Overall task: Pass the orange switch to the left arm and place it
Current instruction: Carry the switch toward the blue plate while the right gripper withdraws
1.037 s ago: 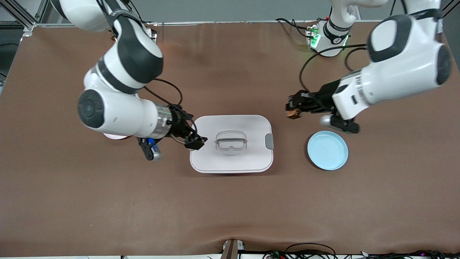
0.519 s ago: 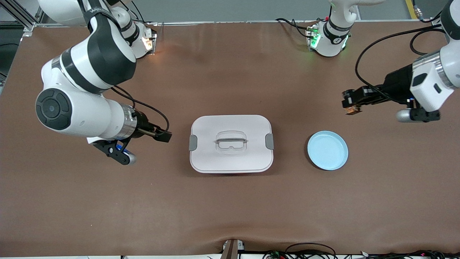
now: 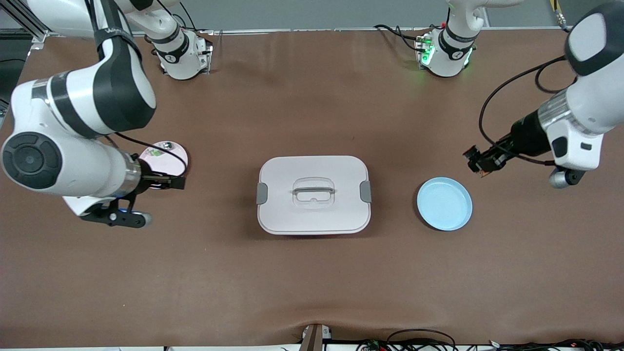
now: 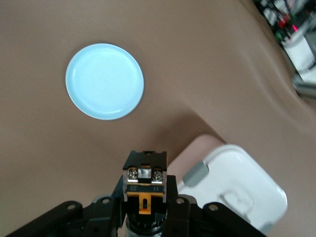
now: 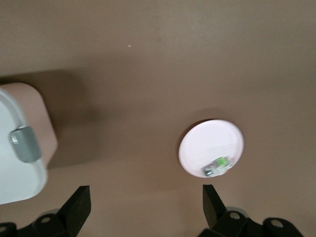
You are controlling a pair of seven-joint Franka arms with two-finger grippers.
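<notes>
Holding orange switch (image 4: 143,183) pinched in my left gripper (image 3: 480,163), up over bare brown table (image 3: 312,273) just beside blue plate (image 3: 444,203). Right gripper (image 3: 176,183) spread wide, nothing in it, hanging at edge of pink plate (image 5: 211,147) with small silver-and-green part (image 5: 217,166) on it. White lidded box (image 3: 313,194) sits mid-table between plates. Grey wall along table's base end.
</notes>
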